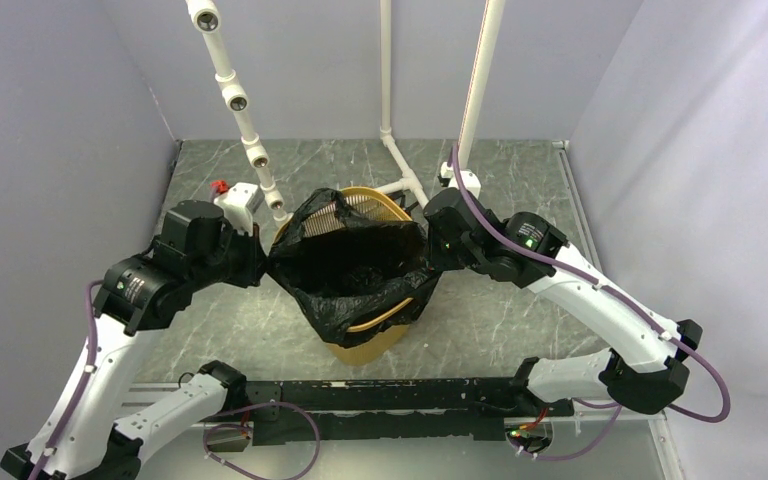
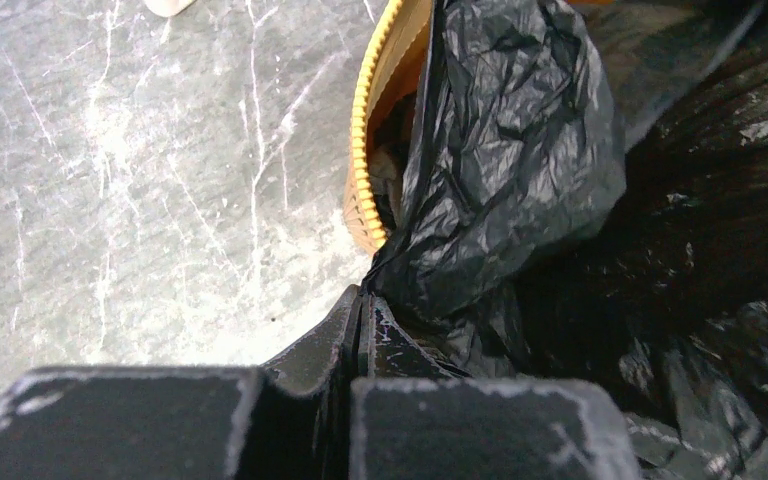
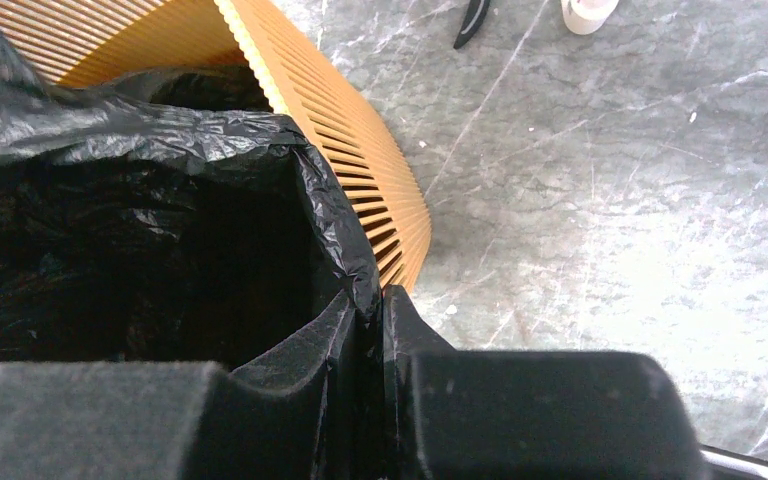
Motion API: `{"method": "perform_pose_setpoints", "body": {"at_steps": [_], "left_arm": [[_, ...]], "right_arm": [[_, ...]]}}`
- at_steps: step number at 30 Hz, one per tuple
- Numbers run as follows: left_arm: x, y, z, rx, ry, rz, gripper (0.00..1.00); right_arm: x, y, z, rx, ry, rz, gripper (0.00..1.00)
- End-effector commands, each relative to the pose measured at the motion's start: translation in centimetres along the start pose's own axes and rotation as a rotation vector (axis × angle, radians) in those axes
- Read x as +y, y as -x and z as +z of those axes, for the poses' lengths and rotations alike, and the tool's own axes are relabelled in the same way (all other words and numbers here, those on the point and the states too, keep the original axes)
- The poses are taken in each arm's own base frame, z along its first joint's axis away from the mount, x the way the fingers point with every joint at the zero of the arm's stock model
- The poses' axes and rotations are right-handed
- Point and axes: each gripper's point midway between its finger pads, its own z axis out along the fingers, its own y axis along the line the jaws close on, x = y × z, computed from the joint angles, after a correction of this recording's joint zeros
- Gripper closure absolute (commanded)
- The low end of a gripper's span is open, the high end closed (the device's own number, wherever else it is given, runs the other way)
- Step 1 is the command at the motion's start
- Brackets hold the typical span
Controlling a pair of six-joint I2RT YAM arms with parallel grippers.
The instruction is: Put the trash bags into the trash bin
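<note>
The trash bag hangs stretched open between my two grippers, over the mouth of the bin, which stands in the middle of the table.

Nearest to me, a black rail runs across the table's front edge between the arm bases. Just past it, the bag's front edge droops over the bin's near rim, and a strip of yellow wall shows below the plastic.

At the bag's left edge, the left gripper is clamped tight on a pinch of the film. From its wrist camera I see the crinkled plastic coming out from between the fingertips, just beside the bin's rim. At the right edge, the right gripper is closed on a fold of the bag, the jaws parted only by the plastic, close against the bin's slatted side.

Farther back, the bin's far rim and ribbed inner wall are bare, with no bag over them. Behind the bin, white pipes rise from the grey marbled surface.
</note>
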Motion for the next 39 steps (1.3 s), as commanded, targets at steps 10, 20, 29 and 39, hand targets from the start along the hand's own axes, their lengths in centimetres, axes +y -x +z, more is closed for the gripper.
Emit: {"method": "perform_pose_setpoints", "body": {"at_steps": [10,20,29,39], "left_arm": [[-0.3,1.7,3.5,-0.138,-0.032,0.0,0.9],[1.9,1.0,-0.8,-0.185,0.079,-0.034,0.23],[1.3,3.8,-6.1,-0.331,0.055,-0.025,0.07],[-1.7,6.7,-6.7,-0.312,-0.072,0.049,0.07]], "right_arm": [[2.5,2.3,-1.0,-0.069,0.122,-0.028,1.0],[1.2,4.6,-1.3,-0.146,0.097,-0.141,1.0],[0.9,6.0,-1.1,-0.151,0.205,-0.278,1.0],[1.7,6.5,0.4,-0.087,0.281,-0.551,1.0]]}}
